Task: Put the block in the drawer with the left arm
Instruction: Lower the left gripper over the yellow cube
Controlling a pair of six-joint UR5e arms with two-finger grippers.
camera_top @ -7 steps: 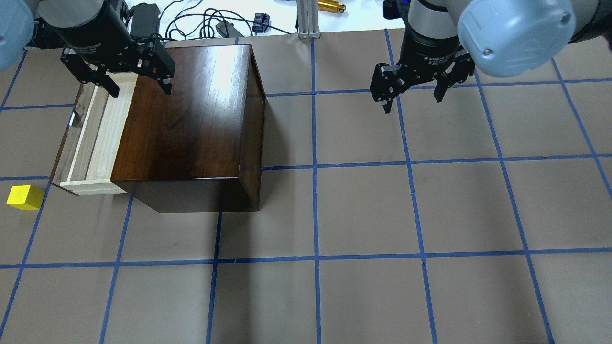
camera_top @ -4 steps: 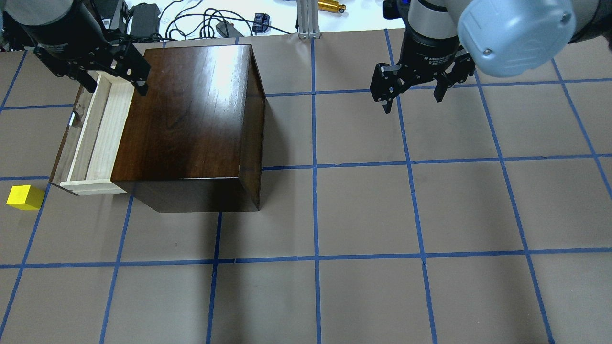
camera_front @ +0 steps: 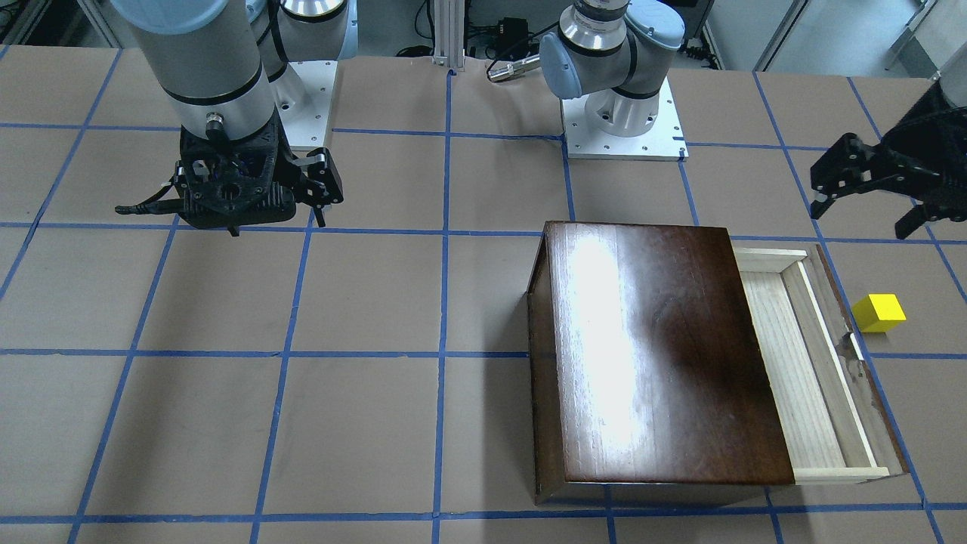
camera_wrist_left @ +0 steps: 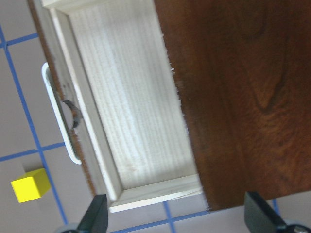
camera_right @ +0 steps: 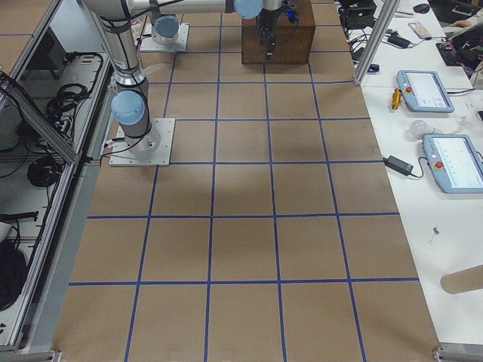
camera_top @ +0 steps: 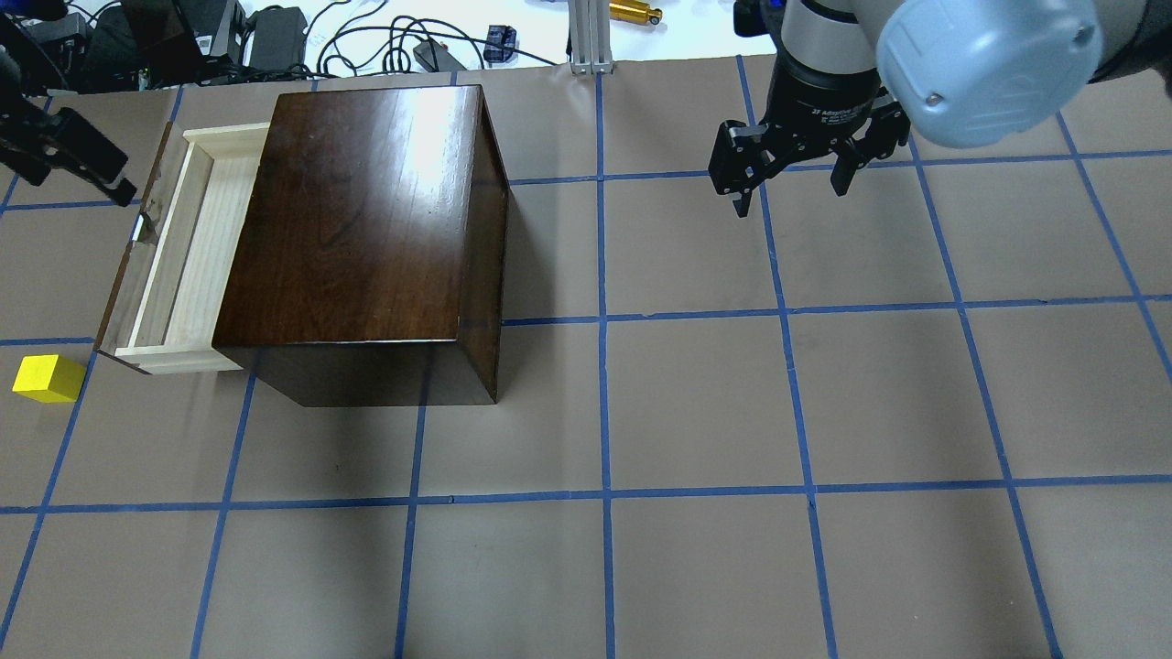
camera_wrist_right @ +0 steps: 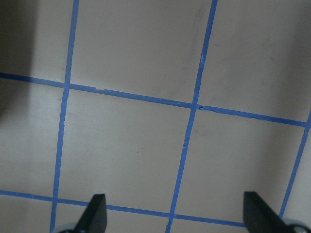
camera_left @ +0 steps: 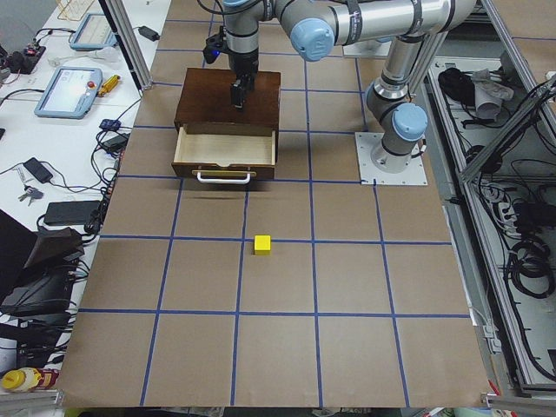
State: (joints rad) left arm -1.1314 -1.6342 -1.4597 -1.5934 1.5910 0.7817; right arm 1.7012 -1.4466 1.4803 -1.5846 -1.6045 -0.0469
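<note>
The yellow block (camera_top: 48,378) lies on the brown table left of the drawer's front corner; it also shows in the front view (camera_front: 878,312) and the left wrist view (camera_wrist_left: 30,185). The drawer (camera_top: 188,247) stands pulled out of the dark wooden box (camera_top: 366,210), and its pale tray (camera_wrist_left: 126,111) holds nothing. My left gripper (camera_top: 64,165) is open and empty. It hangs high, left of the drawer's far end, at the view's edge (camera_front: 869,208). My right gripper (camera_top: 792,178) is open and empty over bare table right of the box.
Cables and power adapters (camera_top: 275,37), an aluminium post (camera_top: 586,37) and a brass cylinder (camera_top: 634,12) lie past the table's far edge. Blue tape lines grid the table. The drawer has a silver handle (camera_wrist_left: 58,116).
My left gripper has moved left, from above the drawer's far end to the overhead view's left edge, off the box. It stays open. The right arm, block and drawer have not moved.
</note>
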